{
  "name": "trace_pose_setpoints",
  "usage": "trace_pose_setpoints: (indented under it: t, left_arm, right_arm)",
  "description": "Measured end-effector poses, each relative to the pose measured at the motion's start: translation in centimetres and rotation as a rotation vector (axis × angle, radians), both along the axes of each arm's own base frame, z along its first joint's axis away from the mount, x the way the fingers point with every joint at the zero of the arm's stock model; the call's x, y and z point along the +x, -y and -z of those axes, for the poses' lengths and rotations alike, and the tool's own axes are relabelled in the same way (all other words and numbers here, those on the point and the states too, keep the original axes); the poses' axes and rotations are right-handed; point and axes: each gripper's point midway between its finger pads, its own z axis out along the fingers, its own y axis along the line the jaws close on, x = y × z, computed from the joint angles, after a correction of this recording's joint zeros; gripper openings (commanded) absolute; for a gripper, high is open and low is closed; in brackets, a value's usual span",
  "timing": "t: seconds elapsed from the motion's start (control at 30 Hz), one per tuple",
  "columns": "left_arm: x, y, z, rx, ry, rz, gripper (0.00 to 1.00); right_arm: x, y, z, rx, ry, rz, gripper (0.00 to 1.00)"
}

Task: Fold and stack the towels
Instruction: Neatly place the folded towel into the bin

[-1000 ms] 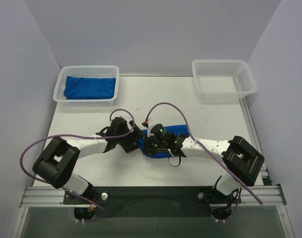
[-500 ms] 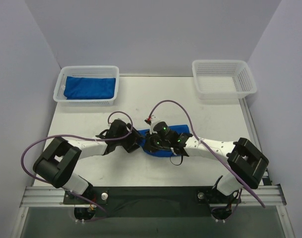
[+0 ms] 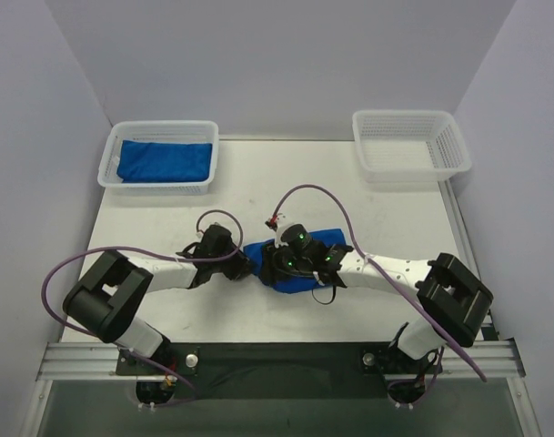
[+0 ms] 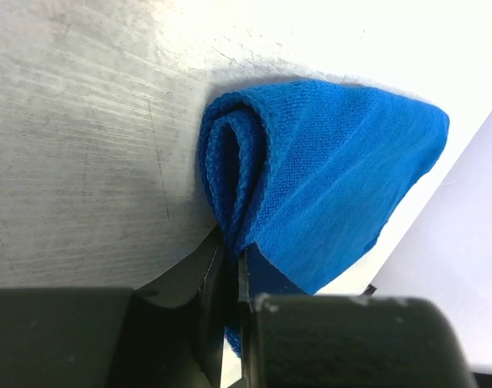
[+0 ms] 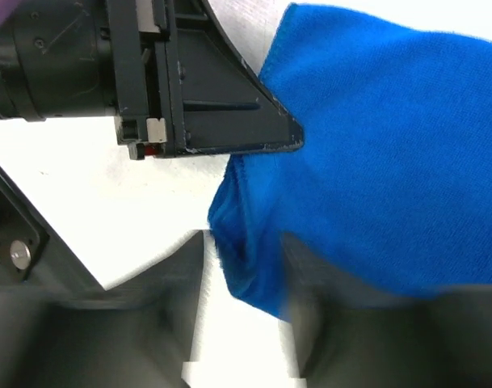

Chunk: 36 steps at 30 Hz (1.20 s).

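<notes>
Left basket (image 3: 106, 168): far left corner of the worktop (image 3: 367, 196); holds one stored towel (image 3: 164, 161), folded flat, most likely the start of the stack.

Left hand (image 4: 232, 246): low over the worktop, jaws all but closed, pinching the looped left edge of the centre towel. Grip is taken right at the fold, probably so the layers stay together.

Centre towel (image 4: 326, 170): royal blue, lying on the worktop at the front middle, between the two hands. Doubled over, with its rounded edge turned toward the left wrist camera. Largely hidden under the arms from above.

Right hand (image 5: 246, 267): jaws apart, straddling a lower corner of the same towel. Not clamping it, as far as the blurred fingers allow telling. Sits just beside the left hand's dark finger.

Right basket (image 3: 458, 150): far right corner, white mesh, nothing seen inside, well apart from both hands.

Step in hand: judged to be taking hold of the folded towel to carry it to the stack, with one side pinned and the other side free.

Next move: calls for a firm hold on the pinched edge while the cloth is carried.

Risk: soft terry may slip and open out if only one layer is caught.
</notes>
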Motion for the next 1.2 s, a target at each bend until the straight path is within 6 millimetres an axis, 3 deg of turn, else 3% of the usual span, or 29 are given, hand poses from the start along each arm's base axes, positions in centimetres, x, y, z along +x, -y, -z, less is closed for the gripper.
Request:
trace_pose_setpoints:
  t: [0.03,0.1,0.27,0.4,0.53,0.63,0.87,1.07,1.2]
  left_arm:
    - [0.0,0.0,0.0,0.006,0.008,0.010,0.01]
    - [0.1,-0.1,0.0,0.023,0.031,0.039,0.00]
    - [0.8,-1.1,-0.4,0.101,0.094,0.114,0.00]
    - [2.7,-1.7,-1.8,0.188,0.177,0.221,0.00]
    - [7.0,-1.6,-4.6,0.290,0.277,0.357,0.00]
    - [10.6,-1.6,-6.8,0.339,0.348,0.421,0.00]
    - [18.3,-4.2,-11.1,0.419,0.437,0.444,0.00]
    - [25.1,-7.4,-13.2,0.499,0.462,0.430,0.00]
    - [28.7,-10.8,-14.2,0.524,0.455,0.390,0.00]
  right_arm:
    - [-0.1,0.1,0.1,-0.005,-0.002,-0.002,0.64]
    - [-0.2,0.5,0.5,-0.031,-0.003,-0.003,0.79]
    - [-0.8,3.2,1.0,-0.144,0.000,-0.019,0.81]
    - [-1.2,5.8,-1.7,-0.177,0.058,-0.040,0.81]
    - [-1.5,7.8,-5.3,-0.146,0.153,-0.036,0.80]
    - [-2.2,9.5,-6.4,-0.138,0.193,-0.020,0.79]
    - [-2.9,13.2,-4.7,-0.222,0.184,0.033,0.80]
    - [-1.7,14.6,-3.4,-0.315,0.152,0.071,0.80]
    - [0.1,14.7,-2.9,-0.378,0.123,0.085,0.80]
